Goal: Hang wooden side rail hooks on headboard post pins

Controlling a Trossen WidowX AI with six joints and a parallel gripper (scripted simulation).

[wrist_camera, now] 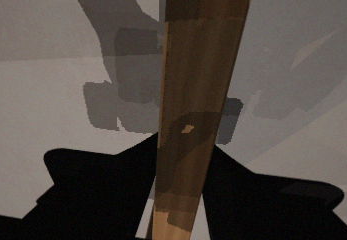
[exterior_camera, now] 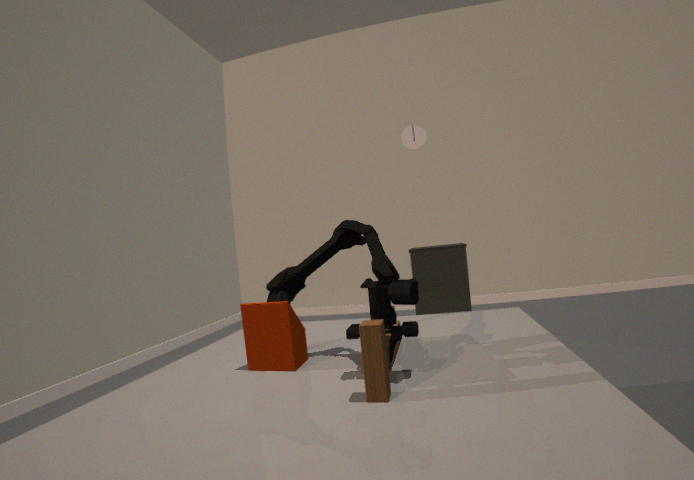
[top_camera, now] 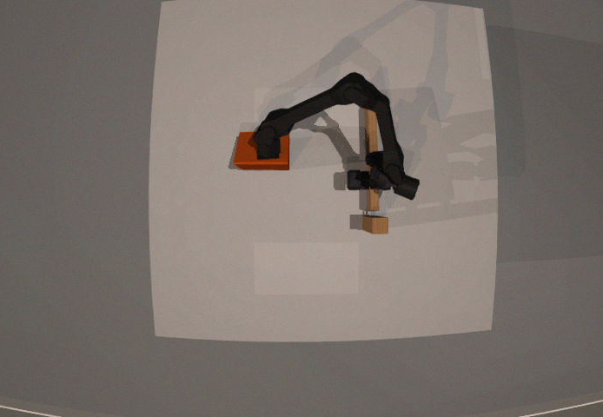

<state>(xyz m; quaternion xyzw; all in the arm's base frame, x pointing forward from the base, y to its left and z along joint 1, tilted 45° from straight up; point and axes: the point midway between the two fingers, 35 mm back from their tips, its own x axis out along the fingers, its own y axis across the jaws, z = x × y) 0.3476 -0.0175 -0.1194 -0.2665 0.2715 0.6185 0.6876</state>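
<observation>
The wooden side rail [top_camera: 372, 200] [wrist_camera: 198, 75] runs up and down in the top view. My gripper [top_camera: 368, 180] [wrist_camera: 181, 135] is shut on it nearer its hook end, one finger on each side. The headboard post [top_camera: 374, 225] [exterior_camera: 376, 362] stands upright just beyond that end. The thin steel hooks [top_camera: 369, 213] show in the narrow gap between rail end and post. Whether they touch the pins cannot be told; slot and pins are not visible. The rail's far end lies under the arm in the top view, so its contact with the table is unclear.
An orange block [top_camera: 262, 148] [exterior_camera: 268, 336] stands left of the rail, at the arm's base. The arm [top_camera: 312, 102] [exterior_camera: 325, 251] arches from there over the rail's far part. The pale table [top_camera: 203, 255] [exterior_camera: 189, 430] carries everything. A dark cabinet [exterior_camera: 440, 280] stands beyond it.
</observation>
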